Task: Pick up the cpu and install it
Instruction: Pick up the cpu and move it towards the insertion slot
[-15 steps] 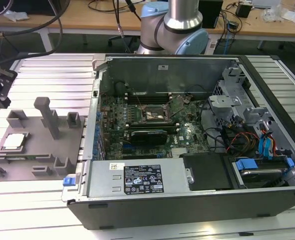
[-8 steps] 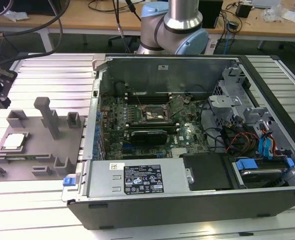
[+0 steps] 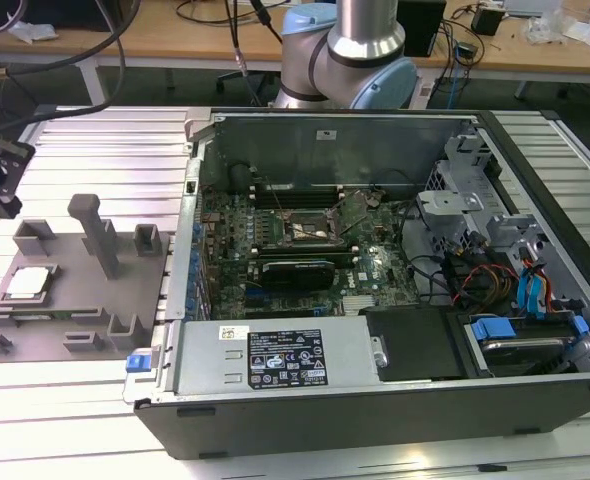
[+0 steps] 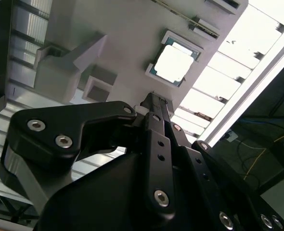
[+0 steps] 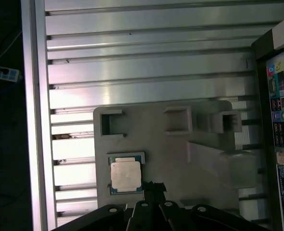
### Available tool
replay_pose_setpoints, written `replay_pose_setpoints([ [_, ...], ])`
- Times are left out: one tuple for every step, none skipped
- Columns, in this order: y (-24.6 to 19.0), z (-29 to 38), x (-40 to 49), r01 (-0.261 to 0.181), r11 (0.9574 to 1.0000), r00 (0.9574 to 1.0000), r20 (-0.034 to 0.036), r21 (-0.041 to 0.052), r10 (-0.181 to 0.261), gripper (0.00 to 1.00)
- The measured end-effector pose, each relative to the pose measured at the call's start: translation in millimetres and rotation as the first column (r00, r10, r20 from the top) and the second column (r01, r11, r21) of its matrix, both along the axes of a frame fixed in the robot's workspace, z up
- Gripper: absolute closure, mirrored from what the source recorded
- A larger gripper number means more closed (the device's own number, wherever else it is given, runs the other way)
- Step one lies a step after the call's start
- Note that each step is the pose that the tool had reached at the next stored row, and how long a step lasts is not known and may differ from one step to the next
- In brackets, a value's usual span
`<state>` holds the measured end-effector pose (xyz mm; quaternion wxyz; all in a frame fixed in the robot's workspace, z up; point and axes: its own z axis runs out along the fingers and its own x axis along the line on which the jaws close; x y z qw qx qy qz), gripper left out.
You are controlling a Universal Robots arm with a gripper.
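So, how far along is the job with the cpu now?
Nothing looks done yet: the cpu lies in its recess on the grey tray, far from the motherboard socket inside the open computer case. In hand: in the first wrist view, the gripper hovers over the tray beside the cpu, not holding it. Left: both the pick-up and the install.

Wooden desks [image 3: 165, 45] behind, seemingly cluttered.

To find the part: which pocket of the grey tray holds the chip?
The square pocket at the end of the tray on the exterior view's left: the chip lies flat in it; the others show only grey plastic, except for a thin memory stick in the long slot near the chip.
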<state>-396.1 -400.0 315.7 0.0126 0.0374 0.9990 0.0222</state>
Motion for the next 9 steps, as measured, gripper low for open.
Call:
replay_pose_setpoints([
  [0.0, -1.5, -0.4, 0.000, 1.0000, 1.0000, 0.0000, 0.0001, 0.000, 0.89],
  [0.0, -2.4, -0.6, 0.000, 1.0000, 1.0000, -0.0001, 0.0000, 0.000, 0.89],
  [0.0, -3.4, -0.8, 0.000, 1.0000, 1.0000, -0.0001, 0.0000, 0.000, 0.89],
  [0.0, -4.7, -1.2, 0.000, 1.0000, 1.0000, -0.0001, 0.0000, 0.000, 0.89],
  [0.0, -6.4, -1.7, 0.000, 1.0000, 1.0000, -0.0001, 0.0000, 0.000, 0.89],
  [0.0, -8.1, -2.3, 0.000, 1.0000, 1.0000, -0.0001, 0.0000, 0.000, 0.89],
  [0.0, -9.3, -2.8, 0.000, 1.0000, 1.0000, -0.0001, -0.0001, 0.000, 0.89],
  [0.0, -10.0, -3.1, 0.000, 1.0000, 1.0000, -0.0001, 0.0000, 0.000, 0.89],
  [0.0, -10.6, -3.4, 0.000, 1.0000, 1.0000, -0.0001, -0.0001, 0.000, 0.89],
])
